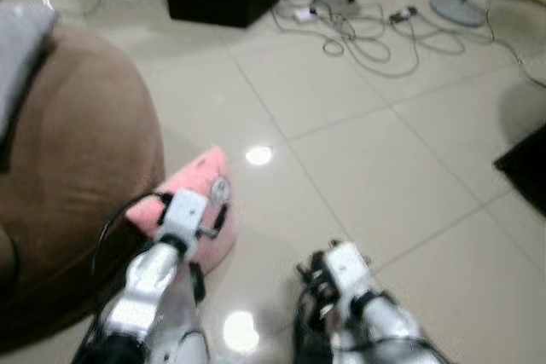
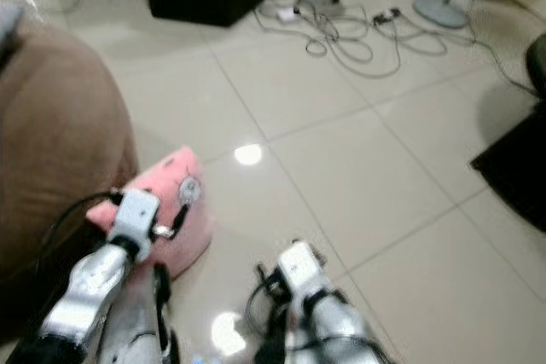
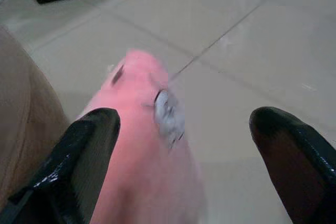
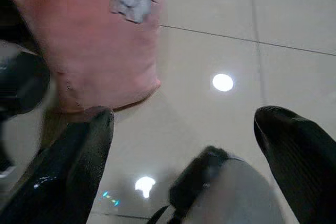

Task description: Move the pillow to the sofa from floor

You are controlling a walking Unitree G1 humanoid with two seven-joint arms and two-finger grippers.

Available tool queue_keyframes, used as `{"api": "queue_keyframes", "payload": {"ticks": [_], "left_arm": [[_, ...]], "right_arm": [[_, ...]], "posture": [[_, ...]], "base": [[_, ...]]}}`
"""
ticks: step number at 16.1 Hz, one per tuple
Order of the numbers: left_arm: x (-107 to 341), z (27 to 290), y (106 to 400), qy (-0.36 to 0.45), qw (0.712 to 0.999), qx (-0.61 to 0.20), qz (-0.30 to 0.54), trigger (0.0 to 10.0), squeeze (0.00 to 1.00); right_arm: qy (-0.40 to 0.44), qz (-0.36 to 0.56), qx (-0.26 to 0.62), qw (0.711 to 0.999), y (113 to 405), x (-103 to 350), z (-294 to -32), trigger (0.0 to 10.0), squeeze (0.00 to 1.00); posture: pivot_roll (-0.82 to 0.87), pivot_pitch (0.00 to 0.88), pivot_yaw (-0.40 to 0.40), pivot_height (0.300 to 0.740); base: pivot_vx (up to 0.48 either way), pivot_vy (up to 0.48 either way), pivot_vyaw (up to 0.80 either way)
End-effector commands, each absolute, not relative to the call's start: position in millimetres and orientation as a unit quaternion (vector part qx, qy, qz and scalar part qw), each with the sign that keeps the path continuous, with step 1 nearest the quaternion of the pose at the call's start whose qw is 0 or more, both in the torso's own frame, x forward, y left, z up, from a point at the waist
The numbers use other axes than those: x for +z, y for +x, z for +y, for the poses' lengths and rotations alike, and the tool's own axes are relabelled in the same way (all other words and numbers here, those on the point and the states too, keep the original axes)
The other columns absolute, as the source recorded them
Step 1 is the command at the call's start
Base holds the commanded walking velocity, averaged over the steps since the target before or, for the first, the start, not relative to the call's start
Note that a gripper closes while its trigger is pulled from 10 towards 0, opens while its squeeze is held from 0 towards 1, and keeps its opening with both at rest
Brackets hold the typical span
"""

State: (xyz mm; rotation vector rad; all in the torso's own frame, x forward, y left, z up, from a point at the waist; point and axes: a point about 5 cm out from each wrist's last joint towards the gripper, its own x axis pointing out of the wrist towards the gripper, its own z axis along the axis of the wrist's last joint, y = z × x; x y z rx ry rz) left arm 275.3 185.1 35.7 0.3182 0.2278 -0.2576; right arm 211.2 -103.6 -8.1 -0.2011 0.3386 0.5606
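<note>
While it lay on the pale tiled floor point(image 1: 375, 176) against the brown sofa point(image 1: 77, 168), the pink pillow point(image 3: 142, 145) showed a small grey patch. The left gripper point(image 3: 184, 140) hung over it, fingers spread wide. The right gripper point(image 4: 184, 129) hovered nearby, also wide open.

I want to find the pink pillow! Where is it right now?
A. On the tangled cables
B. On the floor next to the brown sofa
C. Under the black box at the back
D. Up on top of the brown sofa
B: the pink pillow lies on the tiled floor against the brown sofa, with the left hand open over it.
</note>
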Motion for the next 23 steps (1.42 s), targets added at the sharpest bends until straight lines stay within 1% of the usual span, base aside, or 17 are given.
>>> {"api": "queue_keyframes", "payload": {"ticks": [1, 8, 9, 18, 21, 23], "left_arm": [[35.4, 178.5, 276.1, 0.162, 0.971, -0.133, 0.113, 10.0, 1.00], [36.5, 178.4, 277.1, 0.165, 0.972, -0.128, 0.108, 10.0, 1.00], [36.5, 178.1, 277.0, 0.163, 0.972, -0.128, 0.107, 10.0, 1.00], [35.5, 175.3, 277.2, 0.172, 0.969, -0.137, 0.114, 10.0, 1.00], [36.4, 176.2, 277.7, 0.164, 0.971, -0.131, 0.115, 10.0, 1.00], [36.4, 175.8, 277.8, 0.162, 0.971, -0.133, 0.116, 10.0, 1.00]], "right_arm": [[-0.103, 0.175, 0.260, 0.944, 210.2, -10.4, -115.7, 10.0, 0.00], [-0.101, 0.175, 0.257, 0.945, 210.2, -10.6, -115.9, 10.0, 0.00], [-0.101, 0.176, 0.257, 0.945, 210.2, -10.7, -115.9, 10.0, 0.00], [-0.102, 0.175, 0.257, 0.945, 210.4, -10.0, -115.3, 10.0, 0.00], [-0.101, 0.173, 0.258, 0.945, 210.3, -9.6, -114.7, 10.0, 0.00], [-0.101, 0.172, 0.258, 0.945, 210.3, -9.3, -114.7, 10.0, 0.00]], "posture": [[0.09, 0.199, -0.105, 0.536], [0.09, 0.202, -0.103, 0.536], [0.09, 0.202, -0.103, 0.536], [0.08, 0.209, -0.102, 0.536], [0.08, 0.210, -0.102, 0.536], [0.08, 0.210, -0.102, 0.536]], "base": [[0.000, 0.000, 0.00], [0.000, 0.000, 0.00], [0.322, 0.356, 0.00], [0.472, 0.000, 0.00], [0.000, 0.000, 0.00], [0.000, 0.429, 0.00]]}}
